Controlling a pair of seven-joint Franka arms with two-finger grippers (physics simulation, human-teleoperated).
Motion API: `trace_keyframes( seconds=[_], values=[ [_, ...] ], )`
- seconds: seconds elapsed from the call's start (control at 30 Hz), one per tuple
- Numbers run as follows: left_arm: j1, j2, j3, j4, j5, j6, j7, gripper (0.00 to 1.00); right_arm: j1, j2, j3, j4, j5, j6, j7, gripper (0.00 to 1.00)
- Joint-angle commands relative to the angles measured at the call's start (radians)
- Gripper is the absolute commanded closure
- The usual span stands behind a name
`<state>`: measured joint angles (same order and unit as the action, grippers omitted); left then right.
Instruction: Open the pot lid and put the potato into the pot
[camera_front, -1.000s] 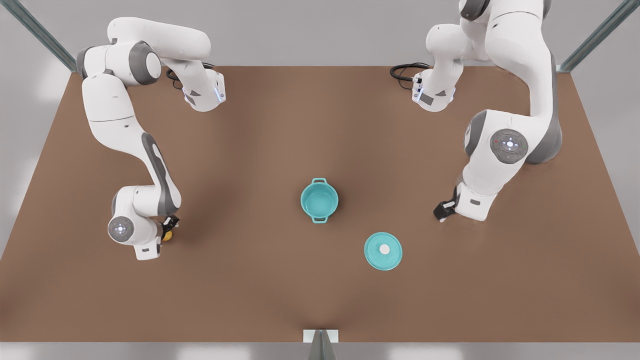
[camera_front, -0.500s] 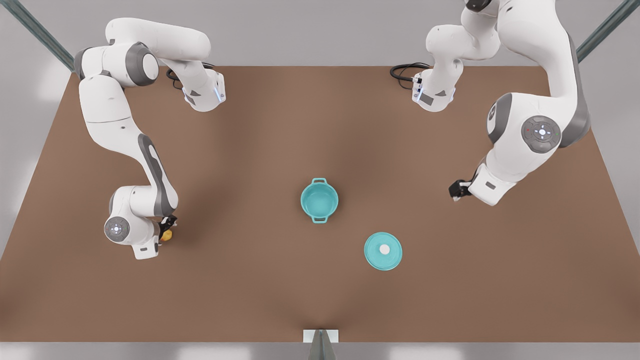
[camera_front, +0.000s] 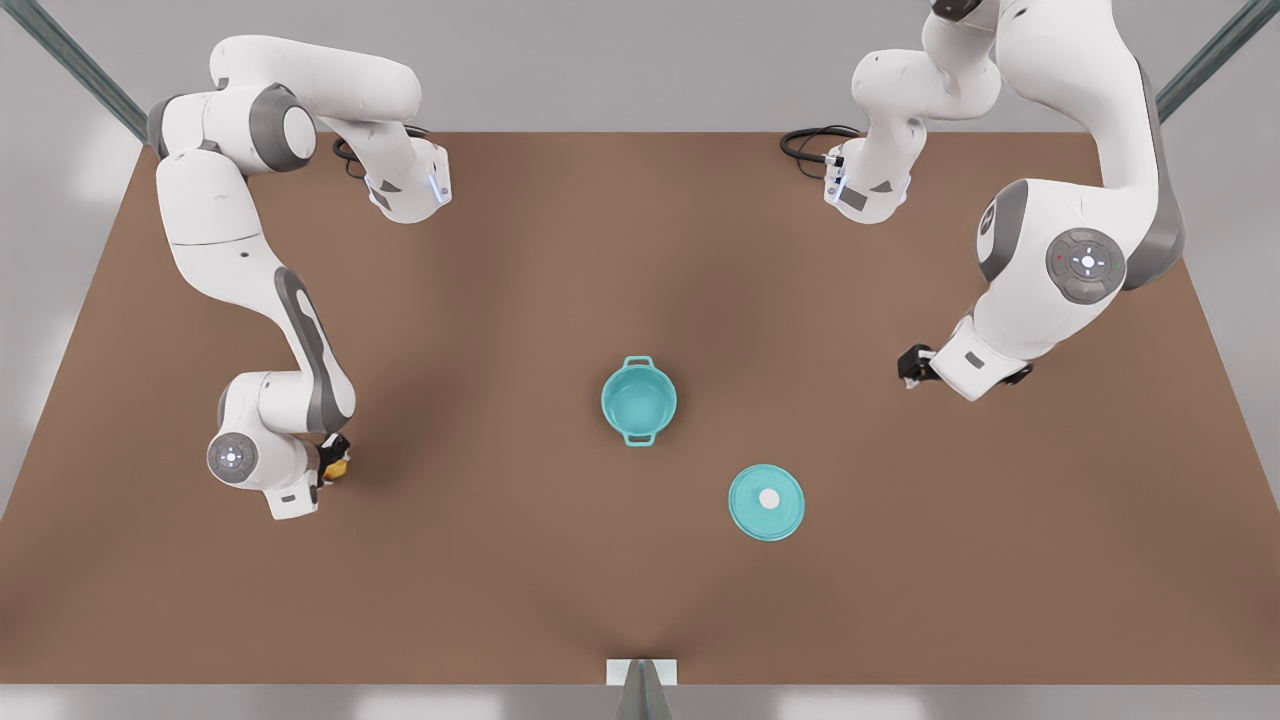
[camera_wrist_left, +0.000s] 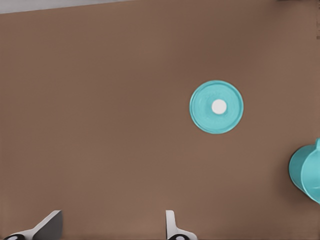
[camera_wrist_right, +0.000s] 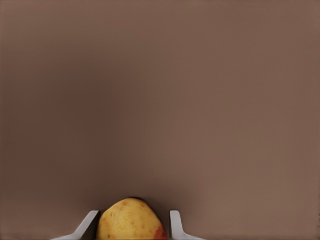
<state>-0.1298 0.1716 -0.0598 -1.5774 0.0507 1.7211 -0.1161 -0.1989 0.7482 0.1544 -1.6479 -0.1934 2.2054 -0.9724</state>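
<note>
Fingers (camera_wrist_right: 175, 222) of right gripper (camera_front: 335, 462) bracket the potato (camera_wrist_right: 131, 220) at frame left; left gripper (camera_wrist_left: 112, 227) spread empty (pot (camera_front: 639, 401) uncovered, pot lid (camera_front: 766, 502) beside it).

My right gripper (camera_front: 338, 462) sits low at the front view's left, arm folded down from its base, fingers (camera_wrist_right: 176, 223) closed on the potato (camera_wrist_right: 130, 219), one on each side. My left gripper (camera_front: 910, 366) hangs at the front view's right with its elbow raised, fingers (camera_wrist_left: 171, 222) spread wide apart and holding nothing.
</note>
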Motion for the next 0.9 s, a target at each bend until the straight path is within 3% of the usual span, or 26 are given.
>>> trace_keyframes(
  seconds=[0.0,0.5,0.87],
  values=[
    [-0.001,-0.001,0.000,0.000,-0.002,-0.009,0.066,0.00,0.000,-0.001,0.001,0.000,0.002,-0.001,-0.058,0.40],
    [-0.002,-0.001,-0.006,0.000,0.003,-0.009,0.061,0.00,0.006,-0.033,0.027,0.002,0.002,-0.019,-0.058,0.44],
    [-0.002,-0.001,-0.006,-0.001,0.005,-0.012,0.059,0.00,0.036,-0.107,0.160,0.002,0.003,-0.125,0.127,0.44]
  ],
)
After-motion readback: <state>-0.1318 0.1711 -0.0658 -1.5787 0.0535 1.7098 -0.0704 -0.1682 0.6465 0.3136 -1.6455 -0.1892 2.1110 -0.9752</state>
